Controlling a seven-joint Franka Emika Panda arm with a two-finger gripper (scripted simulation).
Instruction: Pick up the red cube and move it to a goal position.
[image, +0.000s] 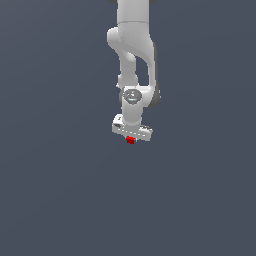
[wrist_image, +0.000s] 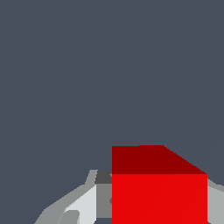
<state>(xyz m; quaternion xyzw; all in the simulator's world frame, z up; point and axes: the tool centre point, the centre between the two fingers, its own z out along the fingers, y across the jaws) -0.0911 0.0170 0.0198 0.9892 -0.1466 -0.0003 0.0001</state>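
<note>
The red cube (image: 130, 140) is a tiny bright red block right under the white gripper (image: 131, 138) in the middle of the exterior view. In the wrist view the red cube (wrist_image: 159, 192) fills the space between the grey-white fingers (wrist_image: 83, 205), which press on its sides. The gripper is shut on the cube. The white arm rises straight up from the gripper to the top edge of the exterior view. The fingertips are hidden by the cube and the gripper body in the exterior view. I cannot tell whether the cube rests on the surface or is held above it.
A plain dark grey-blue surface (image: 60, 190) fills the whole scene around the arm. No goal marker shows in either view.
</note>
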